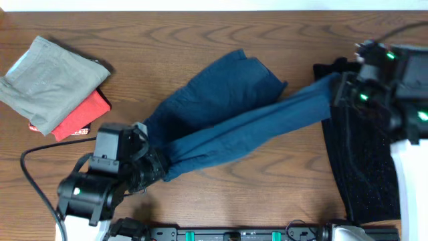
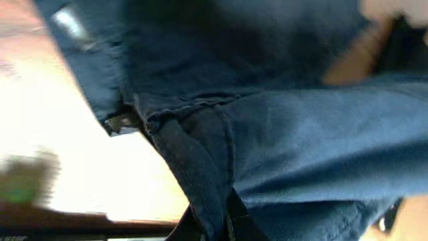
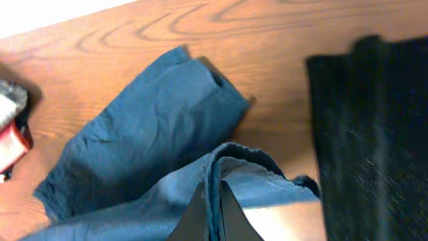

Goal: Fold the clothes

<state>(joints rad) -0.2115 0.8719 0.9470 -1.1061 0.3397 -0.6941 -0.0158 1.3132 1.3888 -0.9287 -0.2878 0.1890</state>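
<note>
Trousers [image 1: 224, 114] stretched across table [image 1: 200, 40]; left gripper [image 1: 159, 166] clamped on one end, right gripper [image 1: 338, 94] clamped on the other.

Folded garments [image 1: 50, 84] left, black cloth [image 1: 361, 167] right hem in trousers [image 1: 221, 100]

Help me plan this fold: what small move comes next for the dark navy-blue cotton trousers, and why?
Probably carry both ends toward the wooden table's far side, laying the taut leg over the flat one. The left gripper and right gripper each pinch an end of the dark navy-blue trousers.
</note>
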